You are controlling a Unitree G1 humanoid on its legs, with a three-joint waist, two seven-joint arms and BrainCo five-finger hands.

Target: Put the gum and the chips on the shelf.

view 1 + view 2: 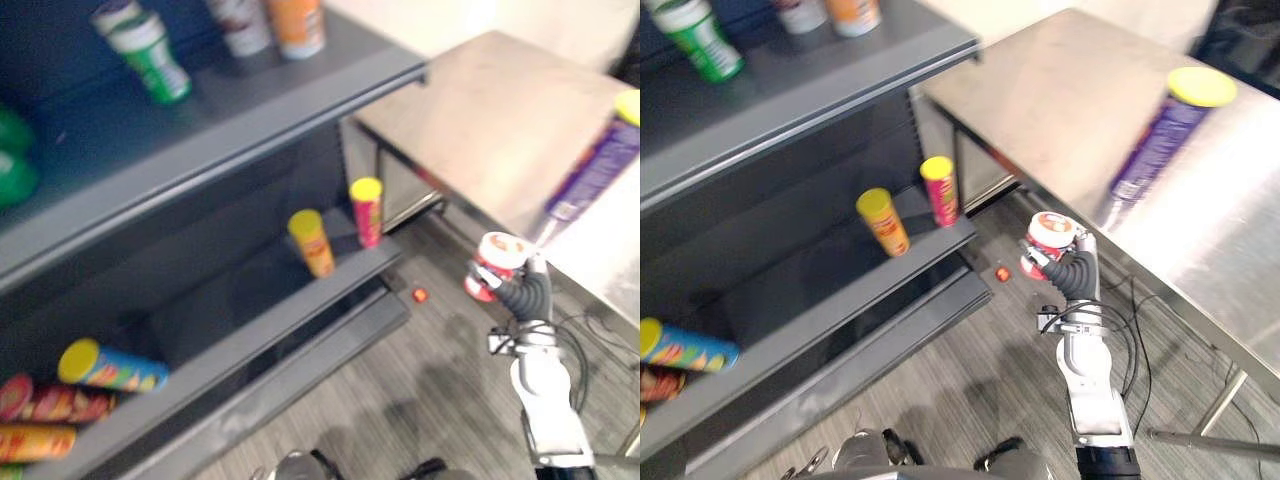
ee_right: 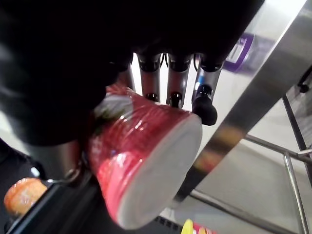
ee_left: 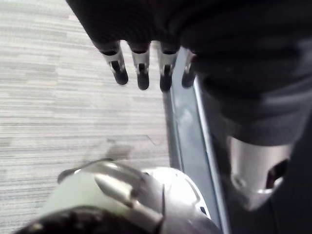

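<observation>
Gum tub, short, red with a white lid [image 1: 497, 262], is clasped in my right hand's [image 1: 522, 292] curled fingers, mid-air beside the grey metal shelf [image 1: 290, 320]. I'd swing it level onto the lower board, clear of the upright yellow-lidded cans [image 1: 313, 243]. My left hand [image 3: 141, 68] hangs slack, empty.
</observation>
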